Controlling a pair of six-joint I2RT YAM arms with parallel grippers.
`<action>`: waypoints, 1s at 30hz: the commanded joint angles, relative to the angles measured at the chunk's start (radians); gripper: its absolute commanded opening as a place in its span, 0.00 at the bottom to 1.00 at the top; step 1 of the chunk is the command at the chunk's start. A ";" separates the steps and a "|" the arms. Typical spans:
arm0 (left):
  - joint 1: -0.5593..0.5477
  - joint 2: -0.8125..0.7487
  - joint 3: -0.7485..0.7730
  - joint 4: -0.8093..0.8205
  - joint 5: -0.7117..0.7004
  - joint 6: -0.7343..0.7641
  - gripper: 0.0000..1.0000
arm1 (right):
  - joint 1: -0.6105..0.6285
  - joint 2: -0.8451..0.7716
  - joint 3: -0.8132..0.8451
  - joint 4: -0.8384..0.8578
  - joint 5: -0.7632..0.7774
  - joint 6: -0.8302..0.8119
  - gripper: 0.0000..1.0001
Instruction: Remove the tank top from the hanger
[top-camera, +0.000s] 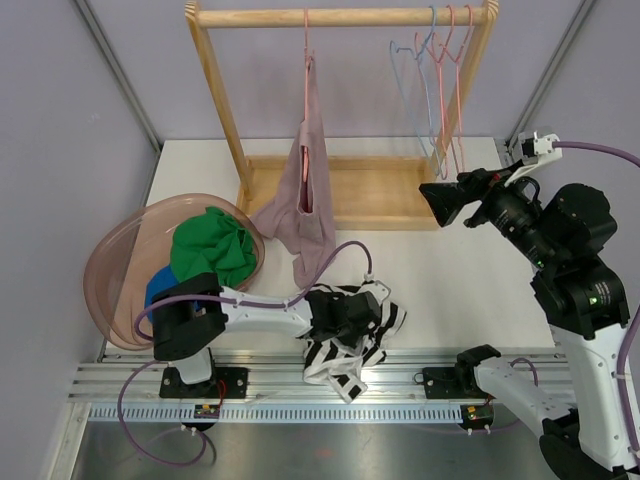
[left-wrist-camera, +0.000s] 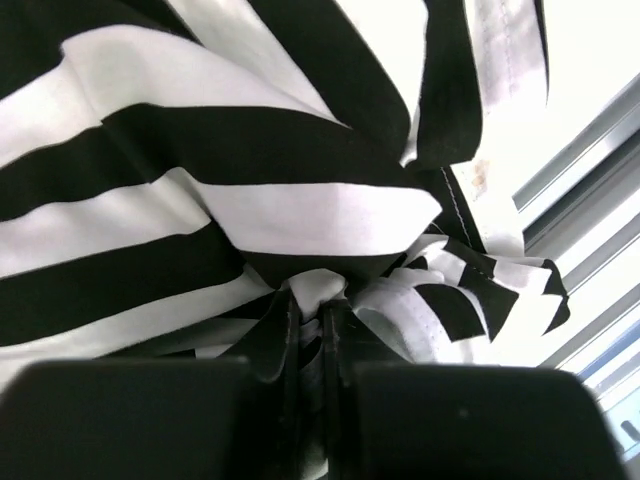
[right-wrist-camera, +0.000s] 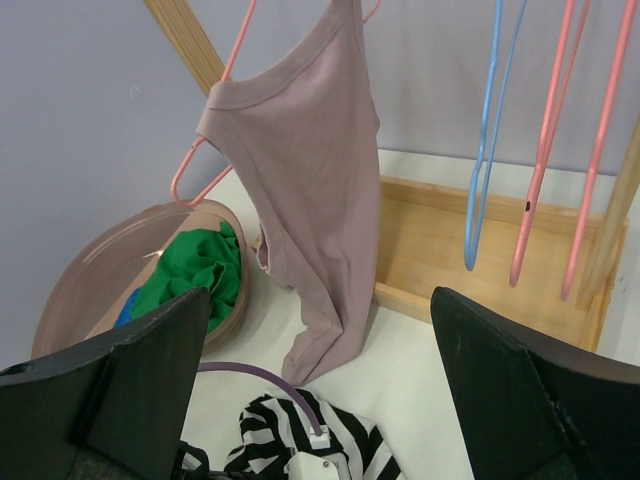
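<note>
A mauve tank top (top-camera: 305, 200) (right-wrist-camera: 300, 200) hangs from a pink hanger (top-camera: 306, 40) (right-wrist-camera: 188, 168) on the wooden rack's rail, and its hem reaches down to the table. Low on the table, my left gripper (top-camera: 345, 315) (left-wrist-camera: 318, 300) is shut on a fold of a black-and-white striped garment (top-camera: 352, 350) (left-wrist-camera: 250, 200) (right-wrist-camera: 300, 440) lying in front of the tank top. Raised at the right, my right gripper (top-camera: 445, 200) (right-wrist-camera: 320, 295) is open and faces the tank top from a distance, holding nothing.
The wooden rack (top-camera: 340, 17) has a tray base (top-camera: 370, 190) and several bare blue and pink hangers (top-camera: 440, 80) (right-wrist-camera: 540, 150) at its right end. At the left, a pink basin (top-camera: 110, 270) (right-wrist-camera: 90, 270) holds green cloth (top-camera: 212, 250) and blue cloth. A metal rail (top-camera: 300, 385) lines the near edge.
</note>
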 joint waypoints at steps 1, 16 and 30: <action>0.004 -0.070 -0.045 -0.093 -0.055 -0.020 0.00 | -0.001 -0.022 -0.005 0.067 -0.038 0.009 0.99; 0.110 -0.583 0.063 -0.668 -0.589 -0.171 0.00 | -0.003 -0.024 0.009 0.072 -0.035 0.006 1.00; 0.688 -0.712 0.318 -0.773 -0.577 0.084 0.00 | -0.003 -0.003 0.009 0.102 -0.057 0.018 0.99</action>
